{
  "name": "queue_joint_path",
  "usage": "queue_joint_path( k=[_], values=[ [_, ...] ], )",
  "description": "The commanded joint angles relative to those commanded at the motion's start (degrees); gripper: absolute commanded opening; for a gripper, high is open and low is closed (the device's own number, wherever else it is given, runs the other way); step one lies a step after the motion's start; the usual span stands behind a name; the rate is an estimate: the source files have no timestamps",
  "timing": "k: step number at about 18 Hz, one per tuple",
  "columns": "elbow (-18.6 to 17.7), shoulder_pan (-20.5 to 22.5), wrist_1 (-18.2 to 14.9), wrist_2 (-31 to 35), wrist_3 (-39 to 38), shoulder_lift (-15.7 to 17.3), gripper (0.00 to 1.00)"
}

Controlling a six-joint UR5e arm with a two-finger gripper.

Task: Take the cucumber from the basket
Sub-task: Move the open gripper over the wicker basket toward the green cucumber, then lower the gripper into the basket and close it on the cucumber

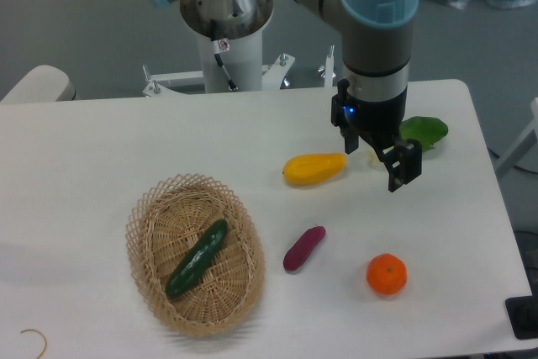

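Yellow mango-like fruit, purple vegetable, orange, partly hidden leafy greens, all well apart.

Single fixed camera, high at the table's front edge, angled down toward the arm base at far edge.

You had bare table all across the upper left of the frame, above the basket. Nothing covered the cucumber from above. Between your gripper and the basket sat a yellow vegetable and a purple vegetable, with open table between those two.
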Motion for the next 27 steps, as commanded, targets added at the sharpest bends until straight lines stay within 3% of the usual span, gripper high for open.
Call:
queue_joint_path(
  k=[3,9,13,18,25,27],
  values=[
    [-1.24,-1.31,0.78,-0.01,-1.83,0.18,1.0],
    [-2.29,-7.29,2.9,0.7,-14.49,-1.05,1.0],
    [-6.07,-10.89,2.99,0.26,-23.79,-1.14,1.0],
    [-7.22,-14.49,2.99,0.52,-34.08,-3.68,1.0],
    [-8.62,-18.54,4.04,0.87,-38.57,-7.9,1.0],
    [-9.58,-18.98,6.14,0.61,-39.64,-9.4,1.0]
  ],
)
